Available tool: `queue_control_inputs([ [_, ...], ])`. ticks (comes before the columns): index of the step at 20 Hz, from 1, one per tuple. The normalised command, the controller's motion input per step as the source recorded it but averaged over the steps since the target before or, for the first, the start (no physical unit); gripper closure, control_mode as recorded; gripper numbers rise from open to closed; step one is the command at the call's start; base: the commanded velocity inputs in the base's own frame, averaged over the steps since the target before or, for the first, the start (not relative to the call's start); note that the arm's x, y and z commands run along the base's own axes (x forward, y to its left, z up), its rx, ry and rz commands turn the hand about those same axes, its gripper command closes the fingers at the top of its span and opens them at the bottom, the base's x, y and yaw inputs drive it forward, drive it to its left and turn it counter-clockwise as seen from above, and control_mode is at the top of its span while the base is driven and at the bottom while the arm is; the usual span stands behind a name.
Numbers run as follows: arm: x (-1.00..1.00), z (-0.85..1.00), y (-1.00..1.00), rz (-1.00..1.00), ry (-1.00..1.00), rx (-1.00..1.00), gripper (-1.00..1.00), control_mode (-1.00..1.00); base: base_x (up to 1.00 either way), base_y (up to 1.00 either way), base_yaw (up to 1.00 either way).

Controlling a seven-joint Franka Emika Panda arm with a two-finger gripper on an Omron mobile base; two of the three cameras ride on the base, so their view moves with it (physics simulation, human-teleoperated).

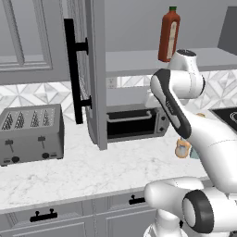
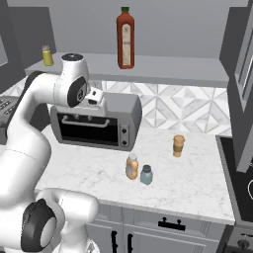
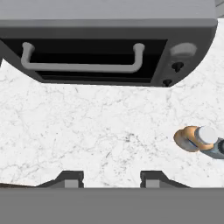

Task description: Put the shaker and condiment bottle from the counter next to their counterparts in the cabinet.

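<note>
The squat orange condiment bottle (image 2: 132, 166) (image 3: 192, 138) (image 1: 182, 149) stands on the white marble counter (image 2: 188, 178), touching or nearly touching the small teal shaker (image 2: 146, 175) (image 3: 216, 148) on its right. My gripper (image 3: 111, 179) hangs above the counter in front of the toaster oven, open, with only bare marble between its fingertips. Both items lie off to the right of it in the hand view. The tall red bottle (image 1: 169, 34) (image 2: 125, 38) with a green cap stands on the open cabinet's grey shelf (image 2: 173, 69).
A toaster oven (image 2: 94, 123) sits at the back of the counter under my hand. A tan cylinder (image 2: 178, 146) stands to the right. The cabinet door (image 1: 95, 69) hangs open over the counter. A small yellow-green jar (image 2: 47, 55) is on the shelf's left. A toaster (image 1: 30, 134) is far left.
</note>
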Motion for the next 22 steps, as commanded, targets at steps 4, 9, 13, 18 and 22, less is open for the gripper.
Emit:
queue_control_inputs([
  [4,0.00,0.00,-0.16,0.03,-0.01,0.00,-1.00,-1.00,0.00,0.00,0.00],
  [9,-0.19,-0.04,-0.42,0.24,-0.08,0.00,-1.00,-1.00,0.00,0.00,0.00],
  [13,-0.30,-0.26,-0.66,0.41,-0.11,0.01,-1.00,-1.00,0.00,0.00,0.00],
  [18,-0.22,-0.39,-0.68,0.42,-0.19,0.06,-1.00,-1.00,0.00,0.00,0.00],
  [22,-0.13,-0.32,-0.69,0.38,-0.15,0.07,-1.00,-1.00,0.00,0.00,0.00],
])
